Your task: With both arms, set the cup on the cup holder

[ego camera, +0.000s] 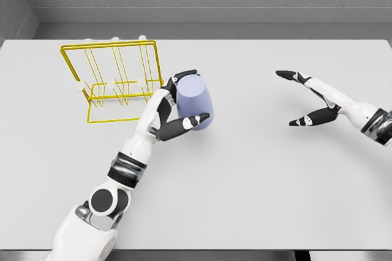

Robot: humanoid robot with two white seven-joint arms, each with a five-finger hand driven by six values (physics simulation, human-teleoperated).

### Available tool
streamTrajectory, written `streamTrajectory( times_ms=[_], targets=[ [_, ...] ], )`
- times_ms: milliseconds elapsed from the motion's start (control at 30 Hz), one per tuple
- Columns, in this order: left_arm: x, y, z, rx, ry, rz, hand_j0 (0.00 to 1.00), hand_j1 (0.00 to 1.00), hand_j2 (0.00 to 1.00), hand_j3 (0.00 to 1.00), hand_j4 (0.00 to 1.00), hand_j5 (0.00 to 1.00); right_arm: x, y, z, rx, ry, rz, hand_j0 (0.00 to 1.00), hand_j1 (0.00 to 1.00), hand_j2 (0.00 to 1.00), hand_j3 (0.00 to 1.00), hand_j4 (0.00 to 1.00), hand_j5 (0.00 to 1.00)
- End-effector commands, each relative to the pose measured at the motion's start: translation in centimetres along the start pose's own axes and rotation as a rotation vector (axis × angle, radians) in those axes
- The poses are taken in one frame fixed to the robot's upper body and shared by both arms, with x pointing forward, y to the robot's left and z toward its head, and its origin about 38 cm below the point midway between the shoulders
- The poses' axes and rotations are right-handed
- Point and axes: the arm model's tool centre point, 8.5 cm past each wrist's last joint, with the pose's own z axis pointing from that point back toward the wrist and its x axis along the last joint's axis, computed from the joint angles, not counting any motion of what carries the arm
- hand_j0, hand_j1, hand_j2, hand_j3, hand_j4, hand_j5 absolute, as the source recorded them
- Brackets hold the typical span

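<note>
Cup: pale lavender smooth plastic cup (195, 103), gripped by left hand (177, 105)
Holder: yellow wire cup holder (116, 80), table's far-left corner
Right hand (315, 98): fingers spread, empty

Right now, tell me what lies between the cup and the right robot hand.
Nothing: in the head view only bare table separates the cup from the right robot hand.

Bright, even, diffuse light fills the frame; only faint soft shadows lie on the table (257, 175). Everything is sharp, without glare or edge distortion.
</note>
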Motion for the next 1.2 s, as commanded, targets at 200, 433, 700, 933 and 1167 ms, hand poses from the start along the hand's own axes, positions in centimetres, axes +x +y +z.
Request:
streamTrajectory(
  times_ms=[200,433,700,933,1167],
  targets=[
    [1.2,0.9,-0.3,0.026,-0.048,-0.004,0.77,0.77,0.77,0.77,0.77,0.77,0.0,-0.1,0.0,-0.004,-0.002,-0.006,1.00,1.00,1.00,1.00,1.00,1.00],
    [2.7,1.6,-1.1,0.032,-0.133,-0.018,0.77,0.77,0.77,0.77,0.77,0.77,0.0,-0.1,0.0,-0.006,-0.003,-0.006,1.00,1.00,1.00,1.00,1.00,1.00],
    [4.0,2.4,-1.1,0.046,-0.177,-0.035,0.77,0.77,0.77,0.77,0.77,0.77,0.0,-0.1,0.0,-0.004,-0.002,-0.006,1.00,1.00,1.00,1.00,1.00,1.00],
    [4.5,4.3,-1.0,0.096,-0.190,-0.055,0.77,0.77,0.77,0.77,0.77,0.77,-0.1,-0.1,0.0,-0.003,0.003,-0.008,1.00,1.00,1.00,1.00,1.00,1.00],
    [4.8,5.0,-1.0,0.117,-0.197,-0.063,0.77,0.77,0.77,0.77,0.77,0.77,-0.3,0.0,0.0,0.001,0.007,-0.010,1.00,1.00,1.00,1.00,1.00,1.00]
  ],
)
